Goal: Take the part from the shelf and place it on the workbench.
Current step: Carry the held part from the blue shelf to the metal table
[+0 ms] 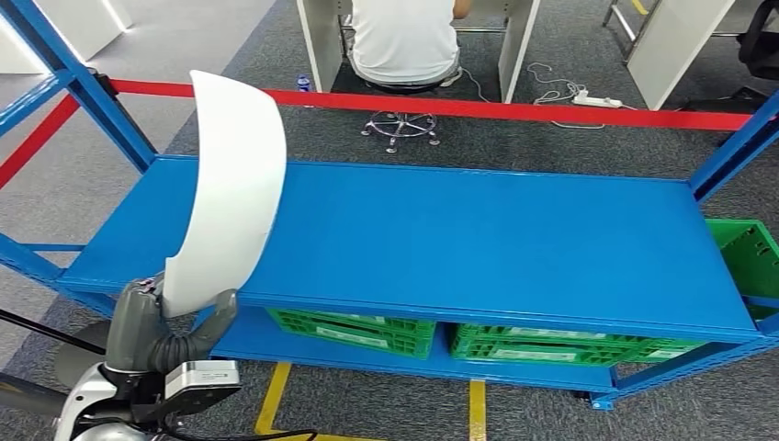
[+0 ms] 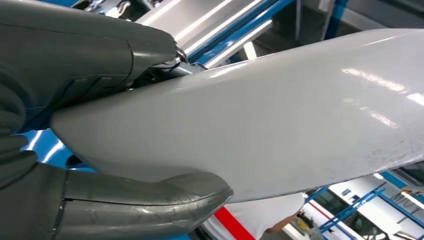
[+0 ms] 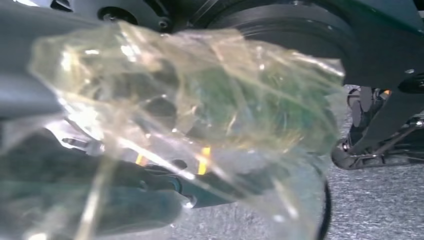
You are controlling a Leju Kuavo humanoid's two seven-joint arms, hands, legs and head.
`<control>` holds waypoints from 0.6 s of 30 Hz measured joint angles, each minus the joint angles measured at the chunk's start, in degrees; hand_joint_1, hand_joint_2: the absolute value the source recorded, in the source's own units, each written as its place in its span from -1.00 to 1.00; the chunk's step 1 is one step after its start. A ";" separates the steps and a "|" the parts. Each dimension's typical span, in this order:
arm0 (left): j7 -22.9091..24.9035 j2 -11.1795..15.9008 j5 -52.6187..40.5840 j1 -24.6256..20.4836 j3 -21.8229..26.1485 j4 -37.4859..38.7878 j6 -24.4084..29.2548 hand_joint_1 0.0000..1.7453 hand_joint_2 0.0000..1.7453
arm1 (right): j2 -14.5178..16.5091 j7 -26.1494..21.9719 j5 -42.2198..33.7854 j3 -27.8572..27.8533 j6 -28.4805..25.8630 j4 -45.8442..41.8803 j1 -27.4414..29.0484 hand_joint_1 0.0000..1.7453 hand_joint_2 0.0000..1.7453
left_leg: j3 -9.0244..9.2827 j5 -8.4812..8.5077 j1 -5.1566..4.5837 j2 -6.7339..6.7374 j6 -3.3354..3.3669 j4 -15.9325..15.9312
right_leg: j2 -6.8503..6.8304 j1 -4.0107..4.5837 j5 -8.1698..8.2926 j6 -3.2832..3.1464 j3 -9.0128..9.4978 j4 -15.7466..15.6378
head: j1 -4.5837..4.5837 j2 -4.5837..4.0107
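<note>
Left hand fingers: the left hand (image 1: 170, 322) is closed around the lower end of the white curved part (image 1: 230, 188); in the left wrist view the thick grey thumb (image 2: 150, 200) presses one long edge of the part (image 2: 280, 110) and the darker fingers (image 2: 90, 55) clamp the opposite edge.
Part: a long, glossy white curved panel, held roughly upright at the near left of the scene, its upper end rising over the left end of the shelf top and bowing toward the right.
Right hand: the right wrist view is veiled by crumpled clear film (image 3: 190, 115); dark shapes lie behind it, and I cannot tell how the fingers are set or whether they hold anything.
Shelf: a blue metal rack (image 1: 478, 239) with a bare flat top board running left to right, blue uprights at both ends.
Lower level: two stacks of green plastic crates (image 1: 354, 331) side by side under the top board; another green crate (image 1: 749, 253) at the far right end.
Floor: grey carpet, yellow tape lines (image 1: 476, 409) near the rack, red tape barrier (image 1: 514, 110) beyond it.
Person: someone in a white shirt (image 1: 404, 37) seated on a stool at a desk, far behind the barrier.
</note>
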 joint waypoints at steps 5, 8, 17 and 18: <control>0.00 -0.01 -0.27 -0.17 -0.46 0.14 0.60 1.00 1.00 | 0.82 0.00 2.60 -1.68 0.84 -0.82 0.85 -1.00 -1.00 | -3.55 -10.52 0.22 0.03 -0.86 13.35 | -0.58 0.33 2.05 -1.41 -2.03 0.02 | -0.31 0.00; 0.00 0.00 -0.46 -0.31 -0.69 0.20 1.11 1.00 1.00 | 1.89 0.00 5.98 -3.70 2.27 -1.62 1.41 -1.00 -1.00 | 0.83 -7.87 0.15 0.00 -0.24 9.92 | -0.61 0.82 3.21 -1.47 -3.49 0.15 | -0.33 0.01; 0.03 -0.06 0.29 -1.37 -1.75 0.41 1.88 1.00 1.00 | 6.38 0.07 14.59 -11.68 7.21 -2.30 1.67 -1.00 -1.00 | 6.22 -3.26 -0.22 0.40 2.09 -3.41 | -0.43 0.85 0.78 0.58 -6.83 3.90 | 0.02 0.01; 0.07 -0.08 0.47 -1.43 -1.82 0.51 1.93 1.00 1.00 | 6.77 0.10 15.14 -12.44 7.67 -2.30 1.63 -1.00 -1.00 | 5.54 -2.75 -0.32 0.49 2.28 -3.40 | -0.40 0.81 -2.07 0.78 -7.72 6.99 | 0.15 0.01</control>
